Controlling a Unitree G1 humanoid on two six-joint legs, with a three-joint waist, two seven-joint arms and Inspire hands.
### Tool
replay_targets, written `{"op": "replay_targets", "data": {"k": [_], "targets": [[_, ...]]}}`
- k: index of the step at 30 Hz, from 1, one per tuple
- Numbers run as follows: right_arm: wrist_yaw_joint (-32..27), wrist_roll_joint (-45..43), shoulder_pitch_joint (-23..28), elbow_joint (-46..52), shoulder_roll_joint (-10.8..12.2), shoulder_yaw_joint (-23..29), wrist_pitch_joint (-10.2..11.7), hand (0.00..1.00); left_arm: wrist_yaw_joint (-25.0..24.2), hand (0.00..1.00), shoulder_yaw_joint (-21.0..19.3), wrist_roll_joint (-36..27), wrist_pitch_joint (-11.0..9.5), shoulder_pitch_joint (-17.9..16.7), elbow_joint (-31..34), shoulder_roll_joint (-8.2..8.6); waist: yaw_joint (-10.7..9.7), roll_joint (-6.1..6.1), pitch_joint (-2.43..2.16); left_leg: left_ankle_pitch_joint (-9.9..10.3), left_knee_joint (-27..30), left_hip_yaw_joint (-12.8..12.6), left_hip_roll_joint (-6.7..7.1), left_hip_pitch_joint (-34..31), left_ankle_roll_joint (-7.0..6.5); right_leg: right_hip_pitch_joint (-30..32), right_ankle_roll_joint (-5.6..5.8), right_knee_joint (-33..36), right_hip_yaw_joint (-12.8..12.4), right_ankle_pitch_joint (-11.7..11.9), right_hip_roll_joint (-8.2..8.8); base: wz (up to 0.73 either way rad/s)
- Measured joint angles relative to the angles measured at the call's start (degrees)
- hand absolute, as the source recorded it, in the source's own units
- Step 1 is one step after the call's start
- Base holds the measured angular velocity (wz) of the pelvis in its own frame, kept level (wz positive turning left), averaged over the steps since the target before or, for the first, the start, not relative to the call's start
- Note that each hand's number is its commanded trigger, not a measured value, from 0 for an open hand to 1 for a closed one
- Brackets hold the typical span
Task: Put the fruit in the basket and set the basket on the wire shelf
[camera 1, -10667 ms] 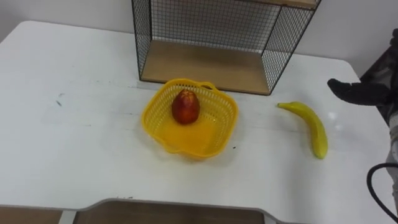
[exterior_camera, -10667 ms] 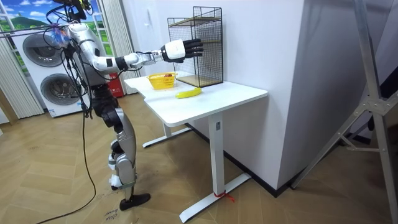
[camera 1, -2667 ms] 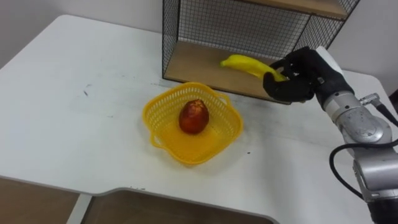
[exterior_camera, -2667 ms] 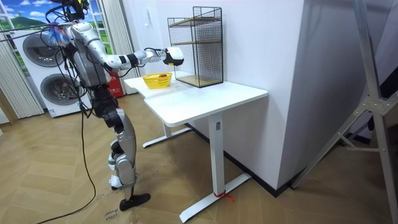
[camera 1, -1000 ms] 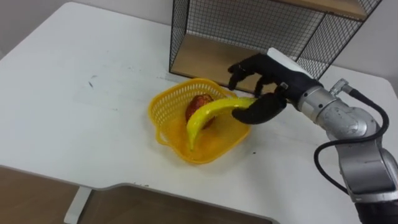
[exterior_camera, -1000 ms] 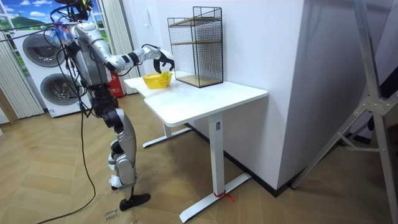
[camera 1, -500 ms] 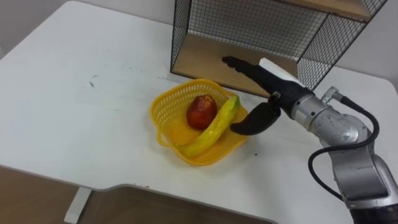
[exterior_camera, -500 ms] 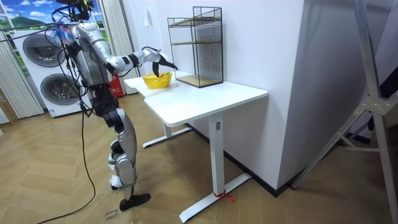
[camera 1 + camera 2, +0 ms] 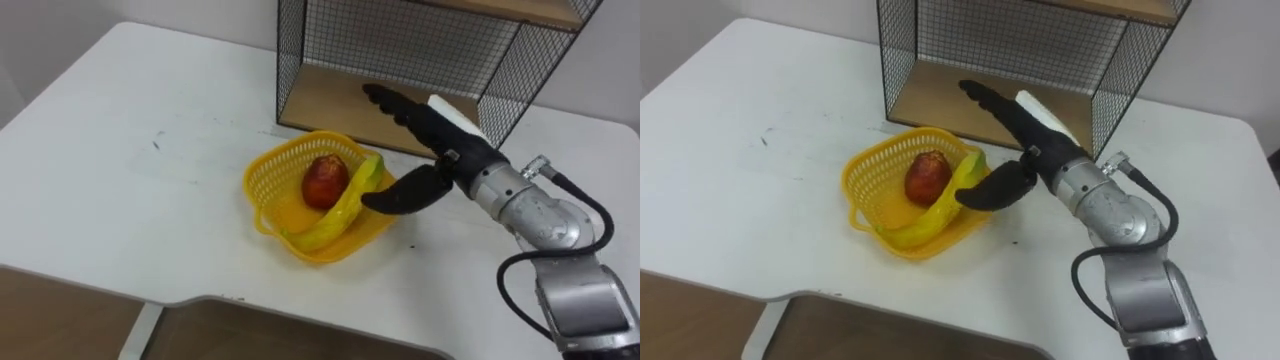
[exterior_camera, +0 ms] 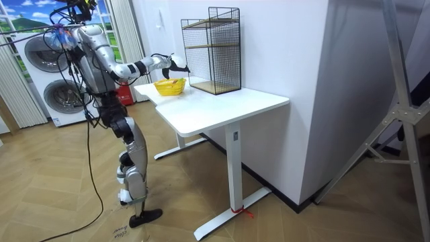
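The room view shows the robot standing at the table's long side. Eye views show its right hand spread, empty, at three o'clock of the basket holding a banana and an apple.

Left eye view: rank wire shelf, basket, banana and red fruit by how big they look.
1. wire shelf, even cut off by the frame
2. basket
3. banana
4. red fruit

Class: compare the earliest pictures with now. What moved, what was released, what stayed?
The right hand carried the banana from the table into the yellow basket, beside the red fruit, then let it go; its fingers are now straight. Basket, red fruit and wire shelf stayed on the table.
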State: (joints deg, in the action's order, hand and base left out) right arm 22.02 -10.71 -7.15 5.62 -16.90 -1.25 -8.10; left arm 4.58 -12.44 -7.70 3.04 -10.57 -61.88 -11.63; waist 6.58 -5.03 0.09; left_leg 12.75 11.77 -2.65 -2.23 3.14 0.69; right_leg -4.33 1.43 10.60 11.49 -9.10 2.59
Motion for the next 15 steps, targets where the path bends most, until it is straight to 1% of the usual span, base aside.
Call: {"op": "replay_targets", "data": {"k": [1, 2, 3, 5, 6, 7, 8, 9, 10, 11, 12, 13, 14, 15], "targets": [[-1.58, 1.97, 0.86, 0.00, -0.18, 1.24, 0.01, 0.00, 1.22, 0.00, -1.25, -2.29, -0.16, -0.72, 0.50, 0.03, -0.12, -0.09, -0.15, 0.00, 0.00, 0.04, 0.00, 0.08, 0.00, -0.14, 0.00, -0.02, 0.12, 0.00, 0.00, 0.04], [-3.46, 3.77, 1.82, -0.03, -0.23, 2.75, 0.02, 0.00, 2.68, 0.00, -2.74, -4.93, -0.17, -1.45, 1.40, 0.06, -0.07, -0.07, -0.13, 0.00, -0.05, 0.13, 0.00, 0.35, 0.00, -0.42, 0.00, -0.01, 0.10, 0.00, 0.01, 0.03], [-4.64, 4.81, 2.25, -0.04, -0.25, 3.37, 0.02, 0.00, 3.74, 0.00, -3.42, -6.43, -0.19, -1.80, 1.89, 0.05, -0.02, -0.06, -0.13, 0.00, -0.08, 0.13, 0.00, 0.51, 0.00, -0.54, 0.00, -0.02, 0.18, 0.00, 0.02, 0.04], [-9.52, 10.02, 3.86, -0.18, -0.22, 5.87, 0.03, 0.00, 9.93, 0.00, -6.77, -12.04, -0.64, -2.77, 4.75, 0.17, -0.08, 0.15, -0.17, 0.00, 0.05, 0.32, 0.03, 0.58, 0.00, -0.75, 0.00, -0.06, 1.03, 0.00, 0.15, 0.04], [-10.65, 10.93, 4.28, -0.22, -0.16, 6.57, 0.05, 0.00, 11.44, 0.00, -7.96, -12.80, -0.64, -2.85, 5.77, 0.31, -0.17, 0.29, -0.14, 0.00, 0.11, 0.45, 0.03, 0.58, 0.00, -0.86, 0.01, -0.12, 1.19, 0.01, 0.15, 0.11], [-12.95, 12.53, 5.53, -0.26, -0.06, 8.29, 0.04, 0.00, 14.86, 0.00, -10.79, -13.57, -0.64, -2.88, 8.07, 0.70, -0.24, 0.63, -0.12, -0.02, 0.15, 1.01, 0.18, 0.74, -0.02, -1.33, 0.01, -0.27, 1.32, 0.01, 0.19, 0.15], [-15.11, 13.15, 6.92, -0.30, -0.07, 9.95, 0.05, 0.00, 18.40, 0.00, -12.61, -15.49, -0.79, -3.16, 10.68, 1.03, -0.23, 1.21, -0.13, -0.03, 0.02, 1.30, 0.27, 1.25, -0.04, -1.91, 0.02, -0.36, 1.31, 0.01, 0.24, 0.13], [-16.31, 13.21, 7.44, -0.33, -0.07, 10.65, 0.05, 0.00, 20.21, 0.00, -13.15, -16.57, -1.06, -3.46, 11.98, 1.13, -0.23, 1.60, -0.13, -0.04, -0.09, 1.32, 0.29, 1.57, -0.05, -2.18, 0.04, -0.38, 1.31, 0.00, 0.25, 0.06], [-18.89, 14.45, 8.69, -0.33, -0.07, 11.89, 0.13, 0.00, 24.09, 0.00, -13.75, -18.15, -1.71, -4.01, 14.37, 1.30, -0.34, 2.37, -0.28, -0.04, -0.15, 1.41, 0.38, 1.79, -0.06, -2.46, 0.13, -0.53, 1.15, -0.06, 0.27, 0.00], [-21.35, 15.52, 10.06, -0.32, -0.04, 12.60, 0.13, 0.00, 27.64, 0.00, -14.59, -18.99, -2.22, -4.57, 17.15, 1.67, -0.48, 2.82, -0.43, -0.05, -0.20, 1.40, 0.49, 1.89, -0.09, -2.58, 0.27, -0.78, 1.04, -0.15, 0.34, 0.00], [-22.34, 15.77, 10.88, -0.32, -0.04, 13.06, 0.13, 0.00, 29.49, 0.00, -15.11, -19.11, -2.27, -4.81, 18.80, 2.02, -0.57, 2.96, -0.56, -0.06, -0.20, 1.40, 0.49, 1.87, -0.09, -2.54, 0.28, -0.79, 0.98, -0.15, 0.34, 0.00], [-24.23, 15.99, 12.52, -0.34, -0.05, 14.10, 0.13, 0.00, 33.22, 0.00, -15.92, -19.12, -2.48, -5.31, 22.30, 2.74, -0.53, 3.26, -0.67, -0.11, -0.25, 1.44, 0.51, 1.85, -0.07, -2.53, 0.29, -0.81, 1.02, -0.16, 0.36, 0.00], [-26.43, 16.15, 13.97, -0.38, -0.04, 14.87, 0.13, 0.00, 36.83, 0.00, -16.56, -18.91, -3.02, -5.95, 25.76, 3.31, -0.66, 3.58, -0.71, -0.12, -0.25, 1.47, 0.51, 1.84, -0.06, -2.51, 0.30, -0.84, 1.10, -0.18, 0.36, 0.00], [-27.49, 16.15, 14.72, -0.38, -0.02, 15.30, 0.13, 0.00, 38.77, 0.00, -16.90, -18.77, -3.14, -6.19, 27.65, 3.49, -0.77, 3.74, -0.73, -0.12, -0.24, 1.44, 0.49, 1.87, -0.06, -2.48, 0.30, -0.87, 1.08, -0.18, 0.35, 0.00]]}}
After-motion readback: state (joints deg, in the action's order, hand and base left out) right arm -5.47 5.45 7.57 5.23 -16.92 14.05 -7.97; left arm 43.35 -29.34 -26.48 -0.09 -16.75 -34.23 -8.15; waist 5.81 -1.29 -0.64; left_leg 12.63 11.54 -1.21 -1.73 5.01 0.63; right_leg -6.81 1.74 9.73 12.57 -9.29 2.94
